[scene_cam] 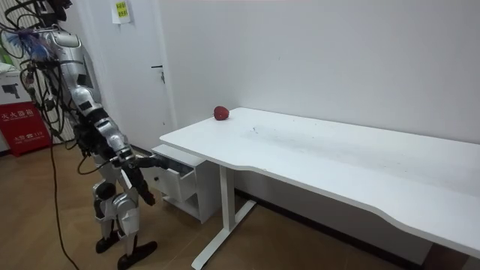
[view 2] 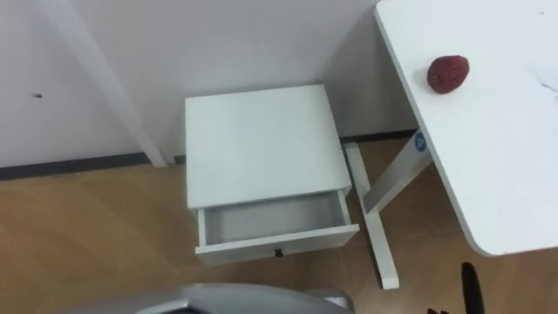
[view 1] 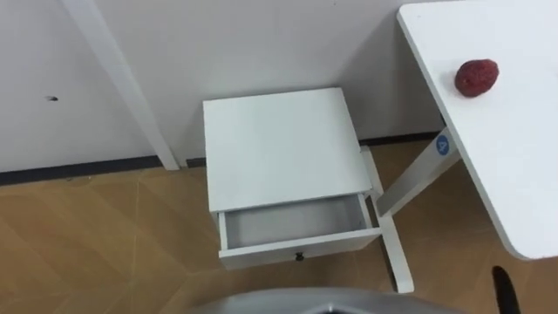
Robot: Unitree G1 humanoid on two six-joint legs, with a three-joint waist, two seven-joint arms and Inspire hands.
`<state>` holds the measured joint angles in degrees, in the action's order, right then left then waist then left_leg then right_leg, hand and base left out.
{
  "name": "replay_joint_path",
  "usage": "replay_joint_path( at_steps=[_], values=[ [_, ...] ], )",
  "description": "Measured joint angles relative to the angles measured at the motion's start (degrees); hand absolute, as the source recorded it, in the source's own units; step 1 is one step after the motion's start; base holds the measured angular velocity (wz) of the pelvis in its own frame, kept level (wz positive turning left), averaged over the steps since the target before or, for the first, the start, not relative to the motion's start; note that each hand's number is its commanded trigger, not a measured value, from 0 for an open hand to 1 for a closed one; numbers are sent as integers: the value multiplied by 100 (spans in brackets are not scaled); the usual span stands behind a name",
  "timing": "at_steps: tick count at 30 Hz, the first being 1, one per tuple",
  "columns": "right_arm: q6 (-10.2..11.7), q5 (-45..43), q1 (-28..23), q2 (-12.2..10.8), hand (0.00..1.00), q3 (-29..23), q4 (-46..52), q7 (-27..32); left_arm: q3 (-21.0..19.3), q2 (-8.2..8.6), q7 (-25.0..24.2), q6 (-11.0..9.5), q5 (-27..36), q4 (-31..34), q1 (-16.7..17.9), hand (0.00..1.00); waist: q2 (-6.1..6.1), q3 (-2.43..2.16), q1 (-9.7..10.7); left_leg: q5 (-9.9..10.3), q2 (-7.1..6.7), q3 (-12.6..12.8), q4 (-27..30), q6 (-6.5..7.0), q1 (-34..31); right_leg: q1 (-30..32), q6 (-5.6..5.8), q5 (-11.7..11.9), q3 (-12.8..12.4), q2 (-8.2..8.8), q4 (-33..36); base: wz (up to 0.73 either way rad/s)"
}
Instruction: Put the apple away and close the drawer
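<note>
A red apple lies on the white table near its far left corner, to my right. Ahead, against the wall, stands a white bedside cabinet. Its drawer is pulled out and holds nothing. One straight dark finger of my right hand rises at the lower right, below the table's edge and touching nothing. In the room view the robot stands facing the cabinet with both dark hands low before its body. One hand is near the drawer front, the other hangs lower; I cannot tell which is which.
The table's white leg and foot stand close to the cabinet's right side. A white door frame stands at the wall left of the cabinet. Wooden floor spreads to the left.
</note>
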<state>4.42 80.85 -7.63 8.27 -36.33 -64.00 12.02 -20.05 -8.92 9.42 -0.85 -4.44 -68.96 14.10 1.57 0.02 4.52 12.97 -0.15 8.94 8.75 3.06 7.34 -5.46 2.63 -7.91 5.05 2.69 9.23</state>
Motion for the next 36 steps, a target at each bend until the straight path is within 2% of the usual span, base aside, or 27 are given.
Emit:
replay_joint_path(
  at_steps=[5,8,13,15,19,23,26,28,31,34,36],
  values=[
    [55,33,79,13,0,-300,524,614,-3,-93,-7,7,40,37,122,0,76,-29,39,0,5,43,24,1,-54,93,-2,-7,-19,0,71,-3],
    [261,107,143,80,0,-541,1128,1031,-131,-105,4,6,-25,218,160,0,121,-17,65,-2,-1,47,74,3,-176,185,-2,-6,-16,9,69,0],
    [576,-11,179,345,0,-560,2317,1912,-186,-119,17,1,-79,606,244,0,132,-11,136,-2,9,43,72,2,-227,231,-2,-6,16,4,66,0],
    [707,-131,217,442,0,-563,2690,2211,-186,-120,18,-71,-76,646,231,0,139,-13,141,-2,9,78,82,2,-279,285,-3,-6,-1,2,75,-4],
    [883,-965,212,538,0,-686,3539,2840,-217,-119,15,-112,-80,667,173,0,126,-14,144,-3,15,107,58,1,-309,350,-3,-6,-26,-12,73,-3],
    [896,-1788,215,551,0,-678,4418,3328,-192,-105,-7,-110,-204,670,170,0,124,-17,153,-5,22,117,11,-3,-368,430,-3,-5,-19,-19,72,0],
    [939,-2591,254,772,0,-563,4826,3598,-76,-104,-27,-108,-204,669,214,0,134,-14,96,-5,18,118,35,-3,-377,441,-4,-5,-9,-24,58,0],
    [945,-3233,265,845,0,-346,4906,3620,102,-104,-28,-99,-240,664,211,0,128,-12,88,-5,13,116,32,-3,-376,440,-4,-5,-10,-23,51,0],
    [915,-4242,276,879,0,211,4962,3547,392,-103,-122,-67,-354,665,122,0,171,8,-43,-6,32,167,47,-5,-363,444,-4,-5,-46,-25,58,-5],
    [758,-4567,353,914,0,612,5008,3119,461,-104,-133,-52,-401,665,72,0,211,16,-88,-6,35,169,61,-6,-366,440,-4,-5,-26,-21,56,-1],
    [622,-4664,433,962,0,653,4918,2824,462,-104,-131,-12,-398,664,83,0,233,24,-150,-6,36,156,56,-6,-372,442,-5,-4,-14,-18,57,2]
  ],
)
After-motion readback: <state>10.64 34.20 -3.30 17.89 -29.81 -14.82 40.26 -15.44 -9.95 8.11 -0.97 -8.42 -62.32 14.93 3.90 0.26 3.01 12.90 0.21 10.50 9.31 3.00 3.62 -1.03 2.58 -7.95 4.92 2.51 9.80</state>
